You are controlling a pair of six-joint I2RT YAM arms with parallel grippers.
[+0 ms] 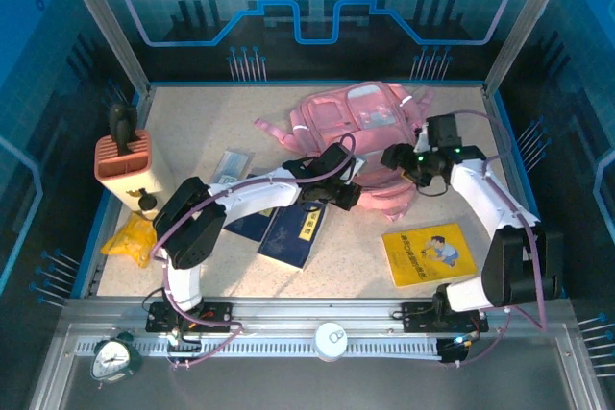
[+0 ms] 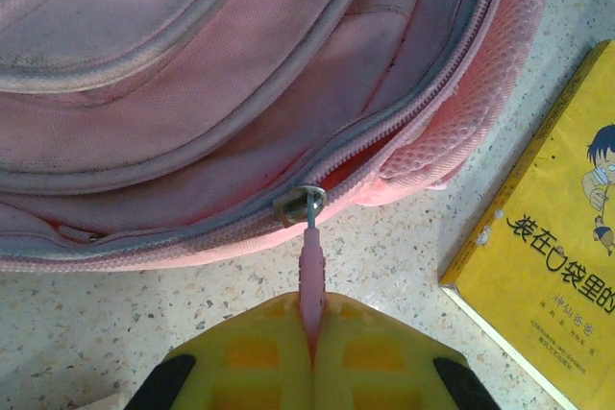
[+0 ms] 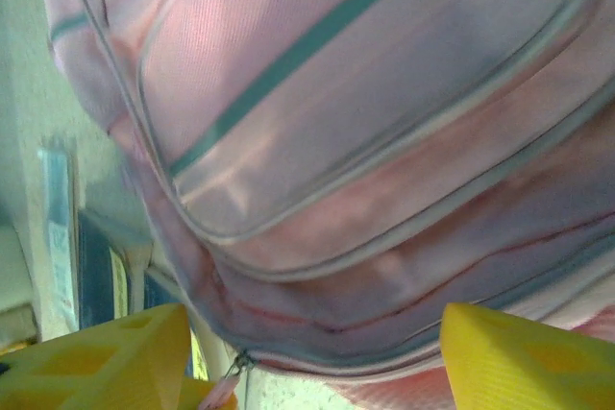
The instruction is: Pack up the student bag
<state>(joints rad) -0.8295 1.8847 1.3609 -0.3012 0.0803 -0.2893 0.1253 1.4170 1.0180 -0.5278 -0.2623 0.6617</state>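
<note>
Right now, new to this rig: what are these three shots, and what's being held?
Two robot arms are bolted at the near edge of a table, each ending in a two-finger gripper. The wide shot comes from a fixed camera above and behind them. The other two come from a camera on each wrist, looking past that gripper's yellow fingers. On the table lie a pink bag, a yellow book, dark blue books and an orange box. The left gripper is shut on the bag's pink zip pull. The right gripper is open close to the bag, its fingers spread wide, gripping nothing.
</note>
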